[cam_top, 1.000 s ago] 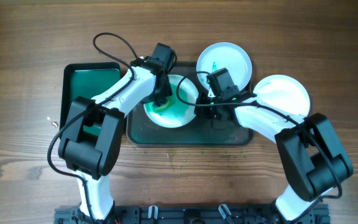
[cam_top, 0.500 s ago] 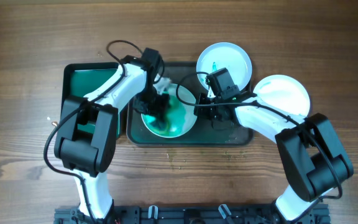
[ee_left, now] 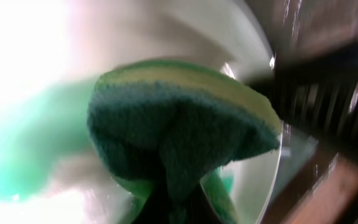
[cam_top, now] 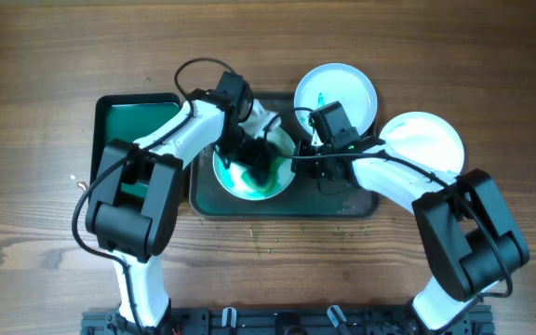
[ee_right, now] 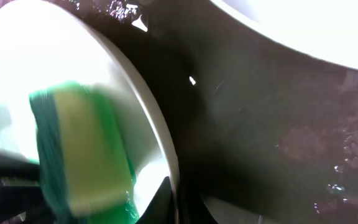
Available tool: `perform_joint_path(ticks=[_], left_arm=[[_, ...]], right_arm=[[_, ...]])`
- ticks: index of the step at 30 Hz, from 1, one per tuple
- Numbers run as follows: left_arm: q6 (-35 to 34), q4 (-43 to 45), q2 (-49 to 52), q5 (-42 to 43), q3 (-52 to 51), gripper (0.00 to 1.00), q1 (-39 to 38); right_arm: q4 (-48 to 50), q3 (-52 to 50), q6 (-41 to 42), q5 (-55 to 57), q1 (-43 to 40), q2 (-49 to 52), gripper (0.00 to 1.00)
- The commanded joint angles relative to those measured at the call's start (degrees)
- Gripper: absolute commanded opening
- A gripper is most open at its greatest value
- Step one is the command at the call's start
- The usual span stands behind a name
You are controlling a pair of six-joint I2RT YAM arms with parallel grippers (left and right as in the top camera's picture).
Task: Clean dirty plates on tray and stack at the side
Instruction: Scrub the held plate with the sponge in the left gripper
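A white plate (cam_top: pixel 235 177) smeared with teal-green lies on the left of the dark tray (cam_top: pixel 342 207). My left gripper (cam_top: pixel 259 160) is shut on a green and yellow sponge (ee_left: pixel 179 134) and presses it onto this plate (ee_left: pixel 36 68). My right gripper (cam_top: pixel 298 160) is shut on the plate's right rim (ee_right: pixel 160 143), and the sponge (ee_right: pixel 82 149) shows in the right wrist view too. A second plate (cam_top: pixel 336 93) with a small green smear leans on the tray's far right. A third, clean plate (cam_top: pixel 423 141) lies on the table to the right.
A narrow green tray (cam_top: pixel 130 126) lies left of the dark tray, partly under my left arm. Small crumbs (cam_top: pixel 268 237) dot the wooden table in front of the tray.
My left gripper has swept the sponge across the smeared plate, from its far edge to its left and now to its right side. The right arm has not moved.
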Motion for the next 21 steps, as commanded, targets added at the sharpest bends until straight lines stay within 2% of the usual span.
perform_joint_path(ticks=[1,7,11,13,16,18,19,21], left_arm=[[-15.6,8.1,1.4,-9.0,-0.1,0.04,-0.7],[-29.4,12.5,1.4,-35.2,-0.1,0.04,-1.2],[-36.9,7.4,1.4,-55.0,-0.1,0.04,-1.2],[-39.3,3.9,1.4,-60.2,-0.1,0.04,-1.2],[-39.3,-0.7,1.4,-61.6,-0.1,0.04,-1.2],[-37.7,-3.1,1.4,-58.8,-0.1,0.04,-1.3],[-36.1,-3.8,1.4,-56.5,-0.1,0.04,-1.4],[-29.0,-5.3,1.4,-45.7,-0.1,0.04,-1.4]], right_arm=[[-0.2,0.2,0.6,0.0,0.1,1.1,0.04],[-0.1,0.2,0.6,0.0,0.1,1.1,0.04],[-0.1,0.2,0.6,0.1,0.1,1.1,0.04],[-0.1,0.2,0.6,0.1,0.1,1.1,0.04],[-0.1,0.2,0.6,0.1,0.1,1.1,0.04],[-0.1,0.2,0.6,0.1,0.1,1.1,0.04],[-0.1,0.2,0.6,0.1,0.1,1.1,0.04],[-0.1,0.2,0.6,0.1,0.1,1.1,0.04]])
